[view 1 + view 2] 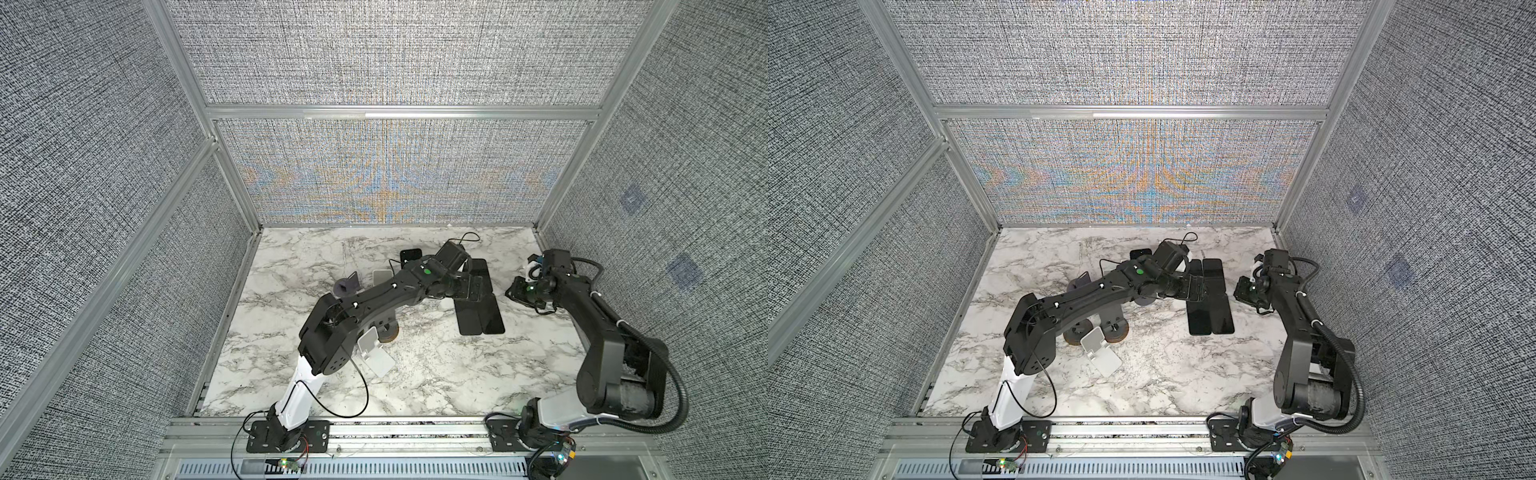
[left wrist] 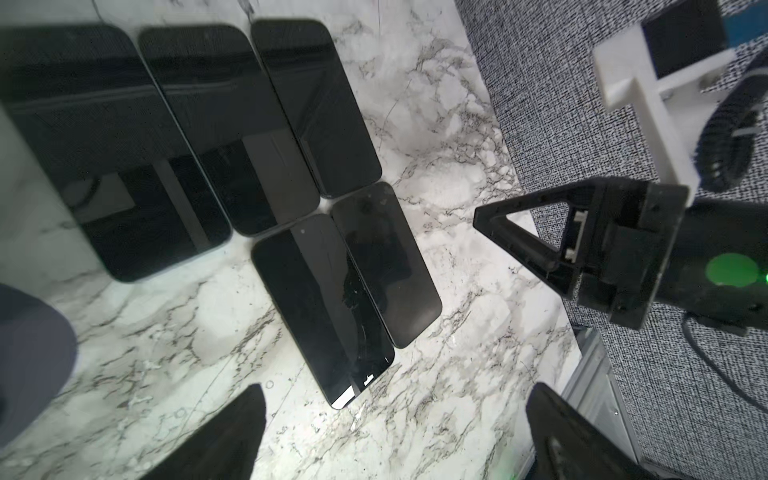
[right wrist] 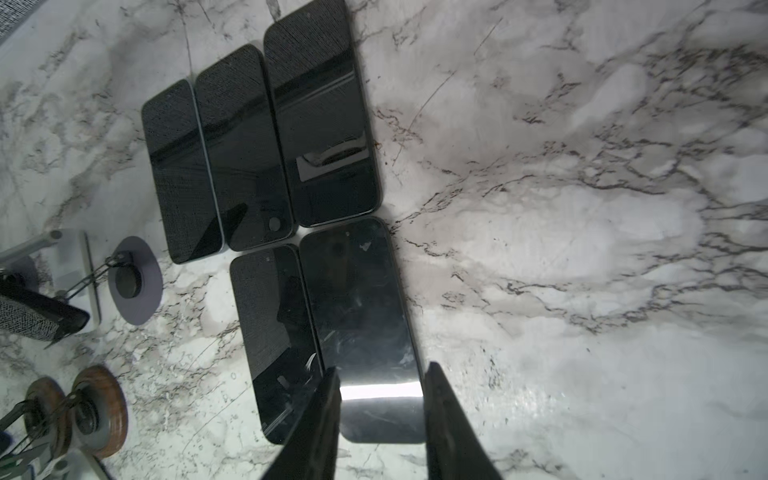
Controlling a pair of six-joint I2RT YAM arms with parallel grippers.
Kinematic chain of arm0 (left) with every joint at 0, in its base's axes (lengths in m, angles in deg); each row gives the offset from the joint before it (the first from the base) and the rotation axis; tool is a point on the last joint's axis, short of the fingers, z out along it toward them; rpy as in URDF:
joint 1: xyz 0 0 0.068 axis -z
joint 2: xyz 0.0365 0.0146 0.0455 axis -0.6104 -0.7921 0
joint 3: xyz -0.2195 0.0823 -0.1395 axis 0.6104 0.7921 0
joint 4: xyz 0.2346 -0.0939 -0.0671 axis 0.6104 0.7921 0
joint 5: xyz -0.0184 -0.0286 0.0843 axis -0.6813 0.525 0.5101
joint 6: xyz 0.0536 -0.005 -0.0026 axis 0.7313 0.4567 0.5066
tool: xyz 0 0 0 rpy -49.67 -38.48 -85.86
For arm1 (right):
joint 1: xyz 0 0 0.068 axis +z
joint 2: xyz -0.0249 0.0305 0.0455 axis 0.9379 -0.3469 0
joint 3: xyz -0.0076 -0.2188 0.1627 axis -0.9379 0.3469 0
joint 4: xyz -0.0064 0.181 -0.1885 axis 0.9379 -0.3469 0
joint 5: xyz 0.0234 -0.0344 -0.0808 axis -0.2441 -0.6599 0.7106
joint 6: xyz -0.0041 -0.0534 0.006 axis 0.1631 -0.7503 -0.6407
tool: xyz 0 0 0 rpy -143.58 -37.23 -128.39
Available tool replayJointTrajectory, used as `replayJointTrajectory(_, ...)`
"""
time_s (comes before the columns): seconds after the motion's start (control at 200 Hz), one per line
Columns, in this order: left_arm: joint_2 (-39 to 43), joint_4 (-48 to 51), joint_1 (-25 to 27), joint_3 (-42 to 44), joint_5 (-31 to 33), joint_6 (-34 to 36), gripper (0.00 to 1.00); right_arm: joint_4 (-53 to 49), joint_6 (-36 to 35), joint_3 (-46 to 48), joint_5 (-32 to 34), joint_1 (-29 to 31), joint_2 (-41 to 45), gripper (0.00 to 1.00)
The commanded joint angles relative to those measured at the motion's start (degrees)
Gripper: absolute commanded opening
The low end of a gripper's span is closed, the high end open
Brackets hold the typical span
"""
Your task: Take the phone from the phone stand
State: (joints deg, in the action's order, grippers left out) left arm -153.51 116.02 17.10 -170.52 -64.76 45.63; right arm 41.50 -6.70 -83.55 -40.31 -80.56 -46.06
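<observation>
Item: phone (image 3: pixel 361 316), lying flat on marble table (image 3: pixel 582 249), at 2 o'clock from white phone stand (image 1: pixel 376 353). My right gripper (image 3: pixel 382 368): fingers parted, grasping nothing. My left gripper (image 2: pixel 397 386): spread wide, empty.

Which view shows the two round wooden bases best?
The right wrist view: both wooden bases show close up. In the top left view the left arm mostly hides them; the left wrist view misses them.

No legible text, label, brand or number appears in any view. The phones (image 3: pixel 357 324) on the worktop (image 3: pixel 582 249) show dark screens without characters. The left arm (image 1: pixel 374 299) carries a plain green dot (image 1: pixel 427 272), at 10 o'clock from the phones, unlettered.
</observation>
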Motion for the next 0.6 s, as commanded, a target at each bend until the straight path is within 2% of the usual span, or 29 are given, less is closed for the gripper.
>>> replayJointTrajectory(0.0, 2.4, 3.9, -0.1, -0.9, 6.2, 6.2, 0.99, -1.9, 0.2, 0.7, -1.4, 0.1, 2.0, 0.36)
replayJointTrajectory(0.21, 6.6, 9.5, -1.0, -3.9, 11.4, 13.9, 0.99, -2.5, -0.4, 2.0, -5.4, 0.1, 5.3, 0.4)
replayJointTrajectory(0.36, 12.4, 8.6, -4.0, -0.2, 12.3, 13.5, 0.99, 0.1, -0.5, 6.3, -10.4, 1.1, 9.2, 0.43)
replayJointTrajectory(0.475, 17.3, 6.5, -7.8, 4.7, 9.0, 13.0, 0.99, 4.0, -0.3, 7.4, -18.4, 2.9, 10.5, 0.44)
replayJointTrajectory(0.595, 23.9, 0.6, -13.1, 14.4, 0.4, 11.3, 0.98, 7.6, -0.2, 5.9, -26.8, 4.8, 9.0, 0.44)
